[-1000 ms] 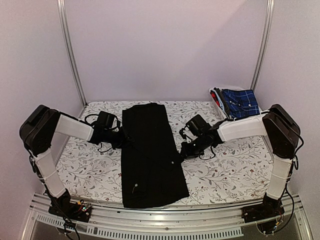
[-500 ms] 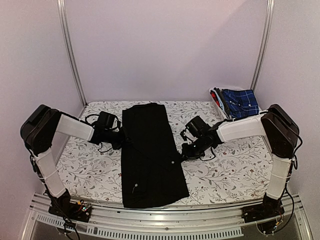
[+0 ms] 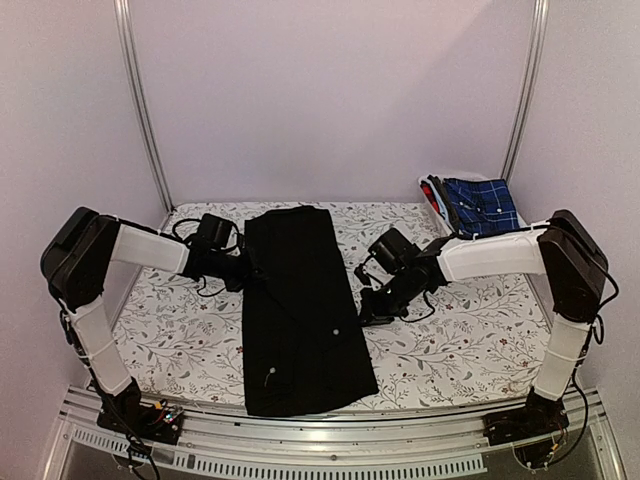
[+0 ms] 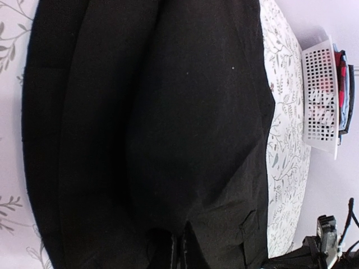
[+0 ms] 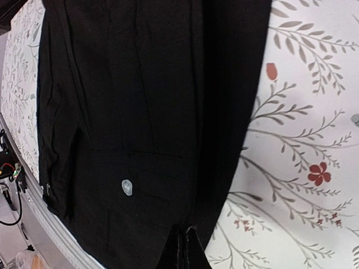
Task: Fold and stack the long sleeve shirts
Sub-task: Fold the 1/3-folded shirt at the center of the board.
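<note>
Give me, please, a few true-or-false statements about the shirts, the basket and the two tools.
1. The black shirt lies on the floral table as a long strip. True.
2. The left tool and right tool hover wide open. False: both are shut on the shirt's side edges.
3. The white basket sits at the table's far right corner. True.
4. The basket is empty. False: it holds a blue checked shirt among other cloth.

Black shirt; white floral table; white basket; blue plaid shirt.
</note>
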Tool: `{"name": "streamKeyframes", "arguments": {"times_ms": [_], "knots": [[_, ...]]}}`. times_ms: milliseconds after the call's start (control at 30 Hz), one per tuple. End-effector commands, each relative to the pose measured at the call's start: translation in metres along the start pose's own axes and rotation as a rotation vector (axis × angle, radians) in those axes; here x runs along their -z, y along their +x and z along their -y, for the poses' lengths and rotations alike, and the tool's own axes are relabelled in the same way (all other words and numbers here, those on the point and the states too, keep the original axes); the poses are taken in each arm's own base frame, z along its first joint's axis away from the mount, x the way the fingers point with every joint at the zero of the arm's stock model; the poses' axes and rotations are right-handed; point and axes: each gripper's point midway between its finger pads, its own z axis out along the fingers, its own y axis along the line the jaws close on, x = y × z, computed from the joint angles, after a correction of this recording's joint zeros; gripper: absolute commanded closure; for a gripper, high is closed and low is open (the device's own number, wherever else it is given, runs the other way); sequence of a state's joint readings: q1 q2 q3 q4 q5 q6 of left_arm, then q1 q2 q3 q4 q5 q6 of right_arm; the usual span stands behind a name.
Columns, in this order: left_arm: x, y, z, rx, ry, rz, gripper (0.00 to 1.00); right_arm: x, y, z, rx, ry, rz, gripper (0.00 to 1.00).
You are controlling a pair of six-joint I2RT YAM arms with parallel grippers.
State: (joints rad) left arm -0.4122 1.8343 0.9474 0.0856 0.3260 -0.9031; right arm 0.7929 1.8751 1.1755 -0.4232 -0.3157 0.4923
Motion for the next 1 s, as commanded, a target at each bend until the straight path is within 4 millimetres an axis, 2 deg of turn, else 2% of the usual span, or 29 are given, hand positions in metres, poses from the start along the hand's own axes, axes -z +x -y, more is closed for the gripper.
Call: {"name": "streamKeyframes", "arguments": {"times_ms": [0,100,267,467,600,767,967], "knots": [[0.002,-0.004,0.002,-0.037,-0.019,-0.006,1.0,0.023,0.013,-0.035,0.003,-0.07,-0.037,1.0],[0.0,0.0,0.0,-0.039,-0.022,-0.027,1.0,0.023,0.02,-0.042,0.003,-0.068,-0.052,1.0],[0.0,0.01,-0.006,-0.046,-0.027,-0.059,0.98,0.018,0.036,-0.039,-0.021,-0.06,-0.076,1.0],[0.006,0.02,-0.014,-0.056,-0.036,-0.076,0.83,0.018,0.05,-0.035,-0.042,-0.043,-0.084,1.0],[0.015,0.022,-0.015,-0.064,-0.055,-0.074,0.75,0.018,0.048,-0.039,-0.047,-0.056,-0.069,1.0],[0.035,0.013,-0.008,-0.095,-0.084,-0.03,0.72,0.014,0.05,-0.041,-0.048,-0.052,-0.069,1.0],[0.045,0.001,0.017,-0.147,-0.051,0.004,0.72,0.015,0.06,-0.039,-0.057,-0.038,-0.077,1.0]]}}
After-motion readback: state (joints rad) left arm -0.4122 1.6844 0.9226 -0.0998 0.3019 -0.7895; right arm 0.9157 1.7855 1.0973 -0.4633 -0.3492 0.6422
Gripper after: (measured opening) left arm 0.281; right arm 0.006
